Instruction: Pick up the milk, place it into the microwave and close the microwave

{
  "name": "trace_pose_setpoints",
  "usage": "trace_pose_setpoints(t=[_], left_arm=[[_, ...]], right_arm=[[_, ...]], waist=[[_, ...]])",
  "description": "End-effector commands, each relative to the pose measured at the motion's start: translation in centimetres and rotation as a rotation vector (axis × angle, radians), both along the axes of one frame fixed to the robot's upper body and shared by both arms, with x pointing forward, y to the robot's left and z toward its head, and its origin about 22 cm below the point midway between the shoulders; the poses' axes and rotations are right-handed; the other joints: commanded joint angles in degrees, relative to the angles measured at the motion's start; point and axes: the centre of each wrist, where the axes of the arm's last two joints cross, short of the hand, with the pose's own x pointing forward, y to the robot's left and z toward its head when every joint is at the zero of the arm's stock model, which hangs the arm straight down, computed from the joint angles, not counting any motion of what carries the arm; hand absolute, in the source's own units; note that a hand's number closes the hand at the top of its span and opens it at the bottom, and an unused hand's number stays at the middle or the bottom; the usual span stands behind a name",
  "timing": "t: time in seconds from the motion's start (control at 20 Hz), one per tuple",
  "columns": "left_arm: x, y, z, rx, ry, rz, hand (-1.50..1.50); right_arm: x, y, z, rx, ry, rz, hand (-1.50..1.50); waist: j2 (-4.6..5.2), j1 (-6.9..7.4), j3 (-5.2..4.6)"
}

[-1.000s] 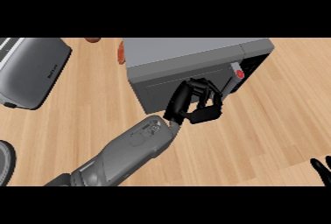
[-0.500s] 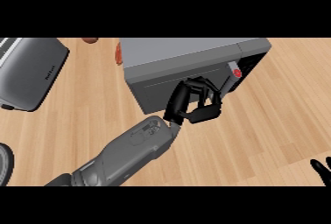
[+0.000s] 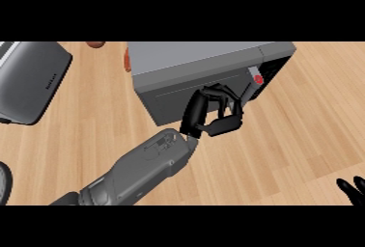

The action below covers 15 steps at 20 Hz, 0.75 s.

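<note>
The grey microwave (image 3: 206,62) stands at the back middle of the wooden counter, with its door (image 3: 178,99) flat against its front and a dark control strip at the right, beside a door handle with a red end. My left hand (image 3: 212,112) rests against the lower right part of the door, fingers curled over towards the handle and thumb bent below. No milk shows anywhere in view. Only the fingertips of my right hand (image 3: 351,188) show, pointing up at the lower right corner, far from the microwave.
A grey toaster-like appliance (image 3: 30,82) lies at the left. Small brown and red objects (image 3: 96,44) peek out behind the microwave's left corner. A dark round rim (image 3: 4,183) shows at the lower left edge. Bare wood spreads to the right and front.
Almost nothing: my left hand stays against the microwave door, and the whole view has drifted slightly to the left. The right hand has moved slightly left.
</note>
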Motion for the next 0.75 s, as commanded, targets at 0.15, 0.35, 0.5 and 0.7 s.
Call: trace_pose_setpoints(t=[0.15, 0.35, 0.5, 0.7], left_arm=[[2.14, 0.92, 0.17, 0.009, 0.014, 0.093, 1.50], [2.34, 0.96, 0.27, 0.004, -0.004, 0.116, 1.50], [2.49, 0.82, 0.55, -0.004, -0.008, 0.111, 1.50], [2.51, 0.85, 0.42, -0.002, -0.013, 0.120, 1.50]], right_arm=[[0.14, 0.42, 0.52, 0.014, -0.016, 0.054, -1.50], [0.12, 0.30, 0.54, -0.014, 0.001, 0.065, -1.50], [0.17, 0.51, 0.68, 0.000, -0.014, 0.066, -1.50], [0.36, 0.54, 0.64, 0.000, -0.013, 0.077, -1.50]], waist=[[1.38, -1.15, -0.02], [1.37, -1.37, -0.06], [1.17, -1.53, -0.04], [1.60, -1.68, -0.01]])
